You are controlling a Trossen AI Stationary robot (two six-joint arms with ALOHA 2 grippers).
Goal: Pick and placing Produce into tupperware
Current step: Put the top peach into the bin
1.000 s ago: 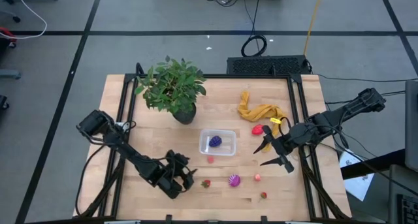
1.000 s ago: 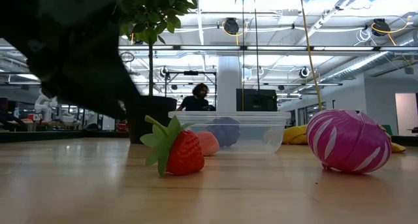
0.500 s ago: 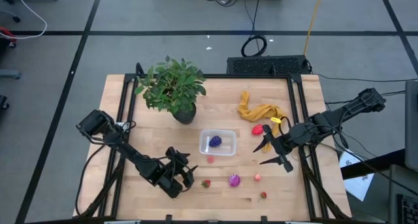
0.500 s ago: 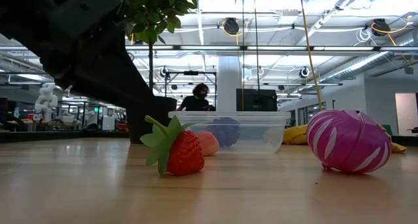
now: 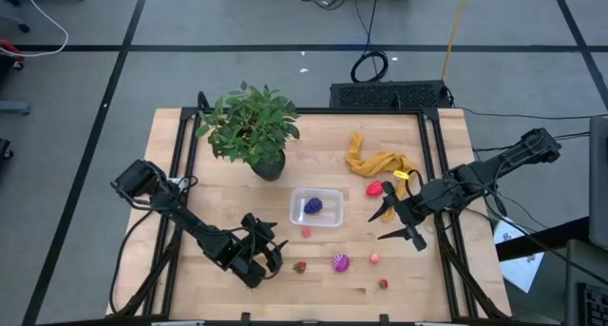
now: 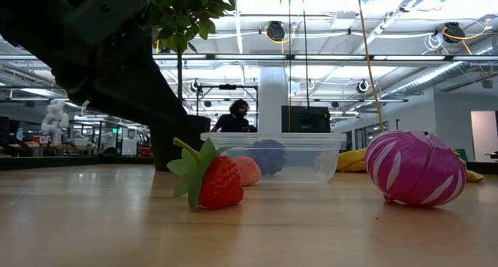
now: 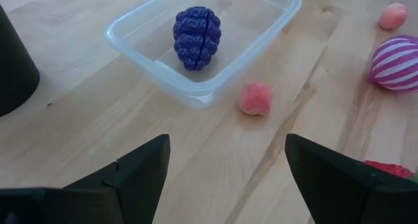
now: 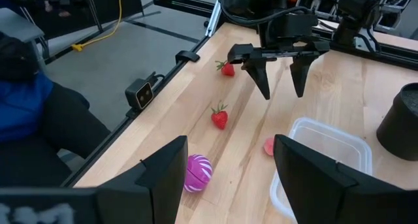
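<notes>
Left gripper (image 5: 267, 254) hangs wide open and empty over the worktop's left-front part, a red strawberry (image 5: 299, 267) just beside it. Past its fingers (image 7: 134, 175) sits the tupperware (image 5: 316, 208) mid-worktop, with a purple berry (image 7: 196, 38) inside and a pink piece (image 7: 255, 98) lying just outside its front wall. A magenta striped fruit (image 5: 340, 262) sits near the front edge. Right gripper (image 5: 396, 223) waits open and empty near the right edge, by a yellow cloth (image 5: 375, 162).

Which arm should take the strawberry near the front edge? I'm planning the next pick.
Left. Its open tool sits just beside that strawberry, while the right tool, also open, is farther off.
</notes>
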